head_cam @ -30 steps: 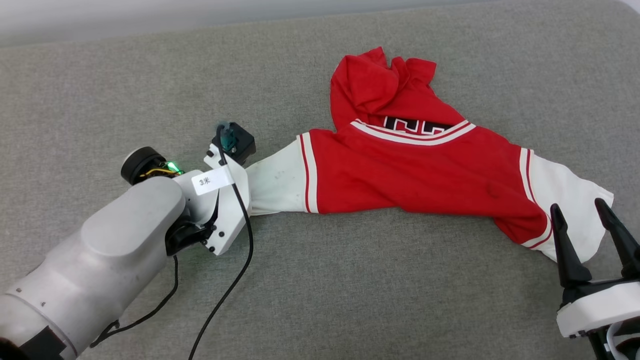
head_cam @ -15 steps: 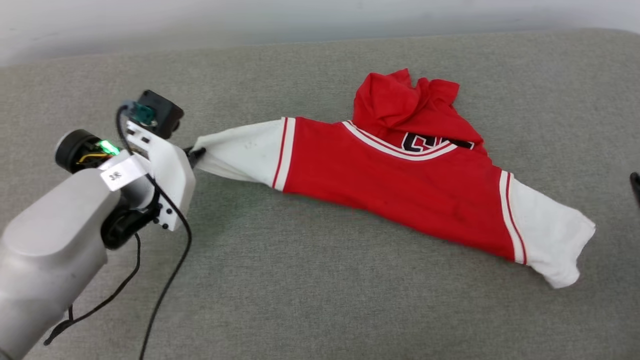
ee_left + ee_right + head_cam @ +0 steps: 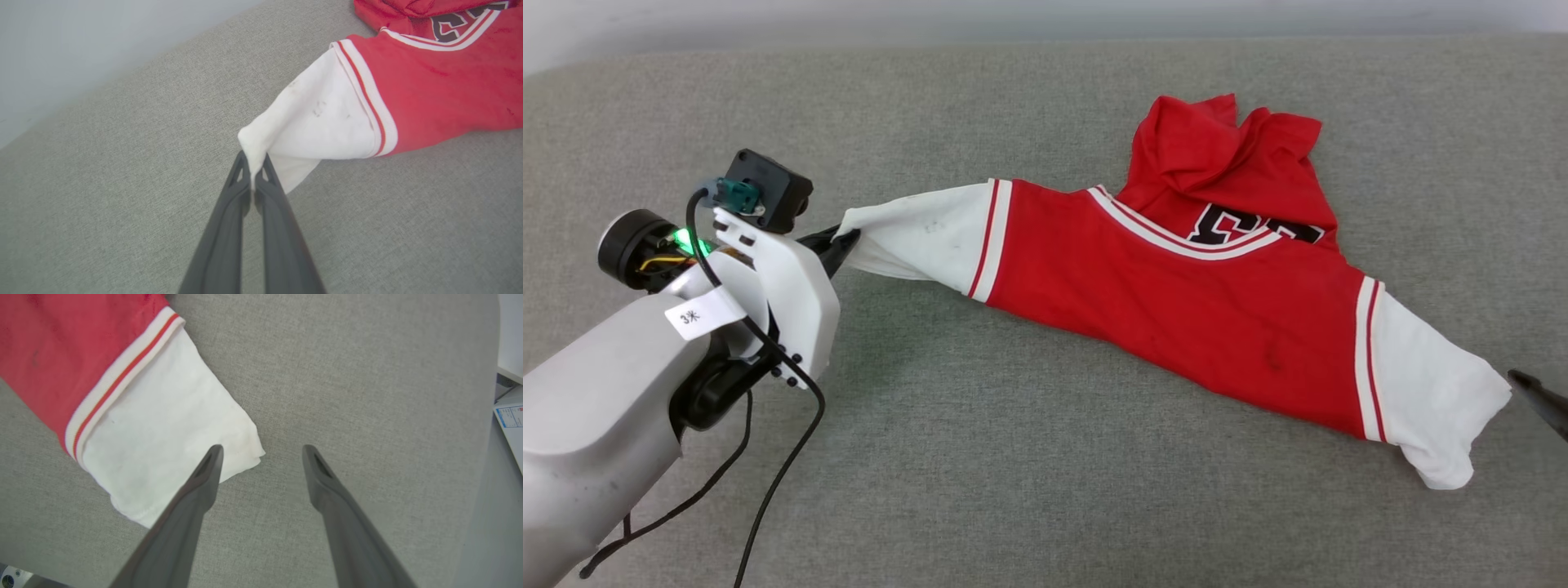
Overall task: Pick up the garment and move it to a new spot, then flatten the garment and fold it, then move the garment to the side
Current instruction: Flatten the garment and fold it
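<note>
On grey fabric [image 3: 1013, 457], left fingers [image 3: 263, 187] pinching garment [image 3: 1176, 302]

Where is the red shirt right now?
In the head view the garment lies stretched across the grey surface; the left gripper has its jaws shut on one white sleeve, and the open right gripper hovers by the other.

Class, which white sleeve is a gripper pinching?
The sleeve on the robot's left: the left gripper is shut on its cuff; the other sleeve lies free.
</note>
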